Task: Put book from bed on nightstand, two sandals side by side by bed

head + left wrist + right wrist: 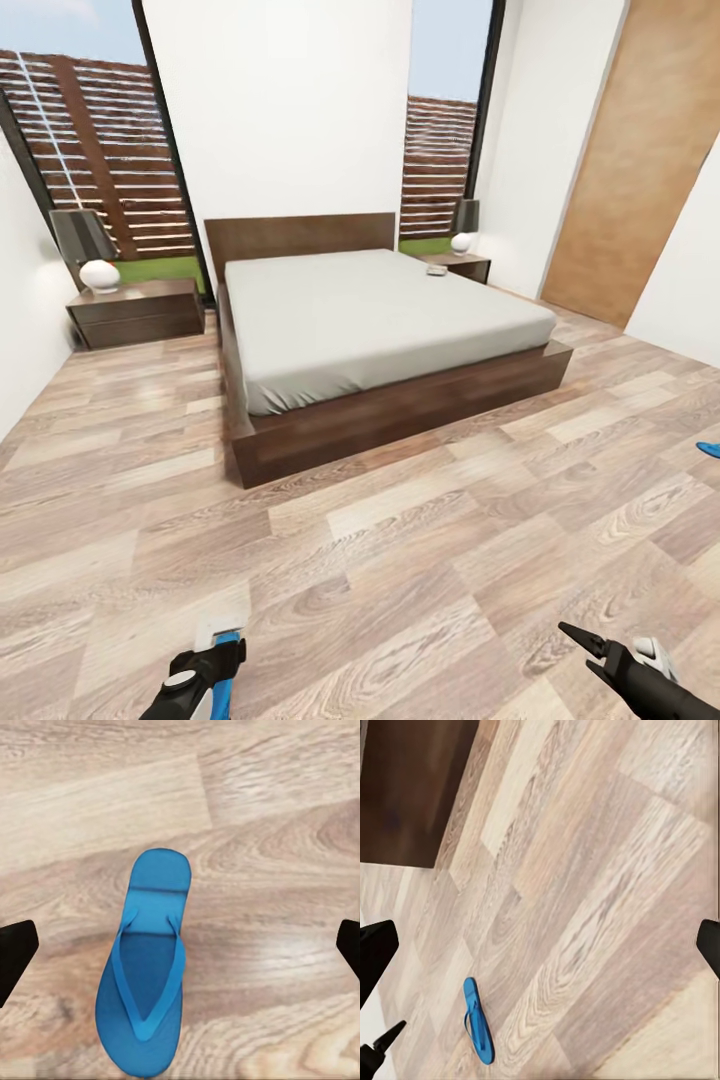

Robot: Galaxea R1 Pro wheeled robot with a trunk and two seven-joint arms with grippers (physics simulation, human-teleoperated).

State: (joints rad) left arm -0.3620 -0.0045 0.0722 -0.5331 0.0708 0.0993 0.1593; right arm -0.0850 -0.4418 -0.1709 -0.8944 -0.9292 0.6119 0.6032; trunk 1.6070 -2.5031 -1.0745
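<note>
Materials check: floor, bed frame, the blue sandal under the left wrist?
Floor: light wood planks, visible grain and plank seams, faint sheen; may be laminate. Bed frame: dark-brown wood, flat satin faces. Sandal: uniform bright blue, matte, thin thong strap; looks like foam or rubber, can't tell which.

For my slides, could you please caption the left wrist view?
Open left gripper above a blue sandal on the wood-plank floor.

The bed (pixel 380 320) stands against the far wall between two nightstands (pixel 140 312), what seems to be the book (pixel 437 270) lies on the bed near its right edge, and one sandal (pixel 146 967) lies on the floor (pixel 400 580) beneath the left end effector (pixel 205 680).
</note>
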